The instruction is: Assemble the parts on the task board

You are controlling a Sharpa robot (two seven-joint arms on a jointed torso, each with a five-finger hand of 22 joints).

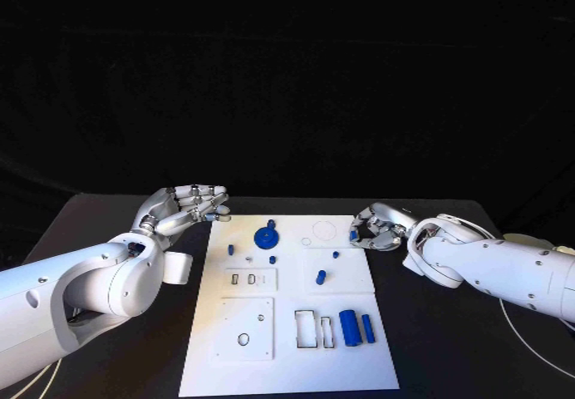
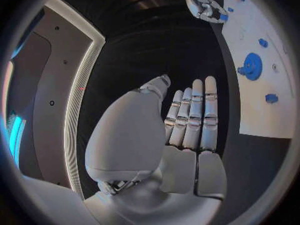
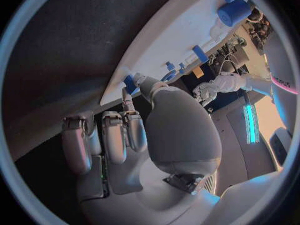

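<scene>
Parts for this job, small blue plastic pieces, lie scattered over the flat white task board (image 1: 287, 357) in the middle of my black table (image 1: 444, 349). One small blue part (image 1: 355, 235) sits at the board's far right edge, pinched between the thumb and a finger of my right hand (image 1: 377, 229); the right wrist view shows that same blue piece (image 3: 130, 81) at the fingertips, just over the board's rim, with the other fingers loosely curled beside it. So the held piece lies inboard of the right hand, toward the board's far middle, where I see faint round outlines. I judge the next move a short carry leftward from there.

My left hand (image 1: 192, 206) hovers off the board's far left corner, fingers held straight and close together in the left wrist view, holding nothing. Nearest it is the blue round disc with a knob (image 1: 266, 239). Two blue cylinders (image 1: 356, 327) lie on their sides near me, well apart from both hands.
</scene>
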